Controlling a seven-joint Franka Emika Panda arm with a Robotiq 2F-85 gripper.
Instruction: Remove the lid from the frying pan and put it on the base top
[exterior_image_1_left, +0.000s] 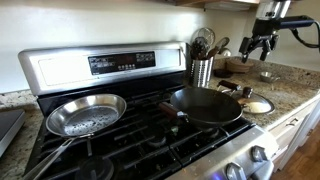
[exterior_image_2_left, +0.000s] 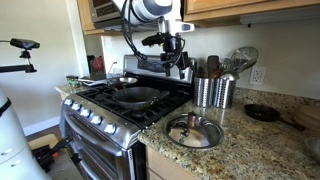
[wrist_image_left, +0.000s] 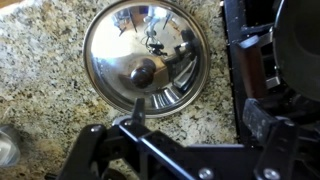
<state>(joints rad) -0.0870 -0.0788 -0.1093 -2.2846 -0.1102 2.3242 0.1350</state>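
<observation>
In the wrist view the lid (wrist_image_left: 146, 58) lies flat on the base top (wrist_image_left: 40, 70) at upper centre, clear of the gripper (wrist_image_left: 175, 148) below, whose fingers are spread and empty.

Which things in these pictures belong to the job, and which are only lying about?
Belong to the job:
- lid, lying on the base top
- frying pan, uncovered on the stove
- gripper, raised, fingers empty

Just lying about:
- silver pan
- utensil holders
- small dark dish
</observation>
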